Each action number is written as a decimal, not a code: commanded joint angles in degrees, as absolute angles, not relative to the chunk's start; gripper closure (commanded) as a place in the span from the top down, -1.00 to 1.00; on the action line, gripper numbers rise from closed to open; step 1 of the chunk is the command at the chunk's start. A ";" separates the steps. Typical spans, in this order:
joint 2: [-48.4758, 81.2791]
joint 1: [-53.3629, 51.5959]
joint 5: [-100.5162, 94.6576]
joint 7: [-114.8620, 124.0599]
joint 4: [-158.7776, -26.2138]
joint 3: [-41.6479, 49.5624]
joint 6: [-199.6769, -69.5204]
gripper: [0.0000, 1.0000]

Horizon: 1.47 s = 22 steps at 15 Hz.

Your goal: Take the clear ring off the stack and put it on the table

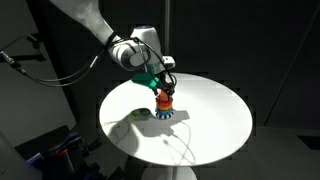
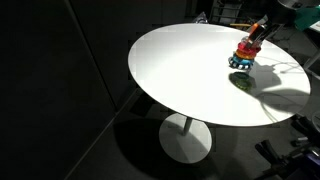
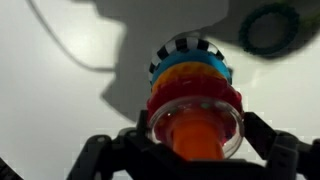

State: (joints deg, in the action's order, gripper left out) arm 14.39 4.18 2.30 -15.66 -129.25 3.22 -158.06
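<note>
The stack stands upright on the table, with a toothed base, coloured rings, a red ring and an orange peg. The clear ring sits around the peg at the top, above the red ring. My gripper comes down from above, one dark finger pressed to each side of the clear ring. The stack and gripper show in both exterior views; the clear ring is too faint to see there.
A dark green ring lies flat on the table just beside the stack; it shows in both exterior views. The round white tabletop extends widely around the toy. The thin shadow of a cable crosses it.
</note>
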 commanded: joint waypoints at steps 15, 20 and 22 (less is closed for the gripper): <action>-0.11 3.67 -0.68 -10.92 -133.91 2.80 -153.76 0.36; -3.73 1.81 6.41 -16.94 -134.78 1.42 -150.21 0.36; -4.53 1.01 7.98 -18.13 -134.79 1.38 -147.84 0.67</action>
State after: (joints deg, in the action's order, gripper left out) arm -1.98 1.89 5.09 -15.04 -133.89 1.41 -151.23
